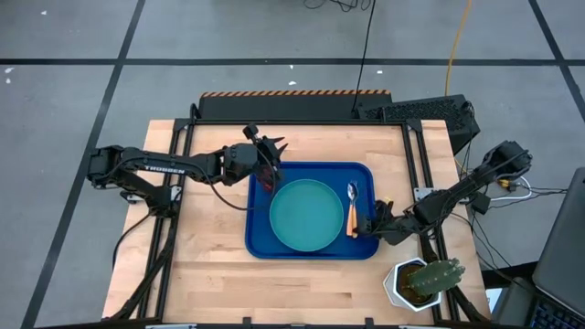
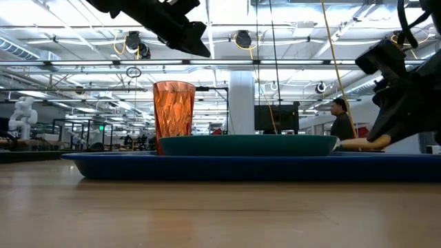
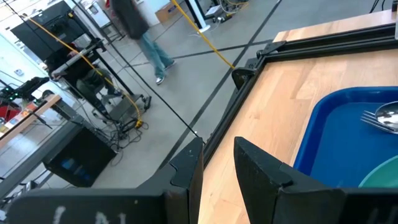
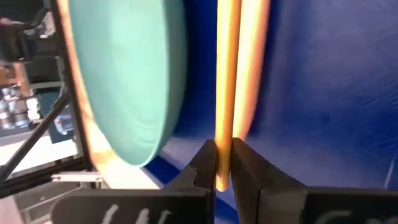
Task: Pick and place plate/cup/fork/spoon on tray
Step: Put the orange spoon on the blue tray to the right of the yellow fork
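Your right gripper (image 4: 222, 163) pinches an orange handle (image 4: 227, 74) at the tray's (image 1: 311, 249) right; your left gripper (image 1: 271, 157), half open and empty, hovers over the cup (image 2: 173, 117) at centre frame.

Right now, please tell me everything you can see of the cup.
The cup is a small tumbler of translucent amber-orange plastic, as it looks, with faceted ribbed walls. It stands upright on the blue tray, in the tray's far left corner, close beside the teal plate; whether the two touch cannot be told. The left gripper hangs just above it, fingers apart, not gripping it. Whether it holds anything inside cannot be seen.
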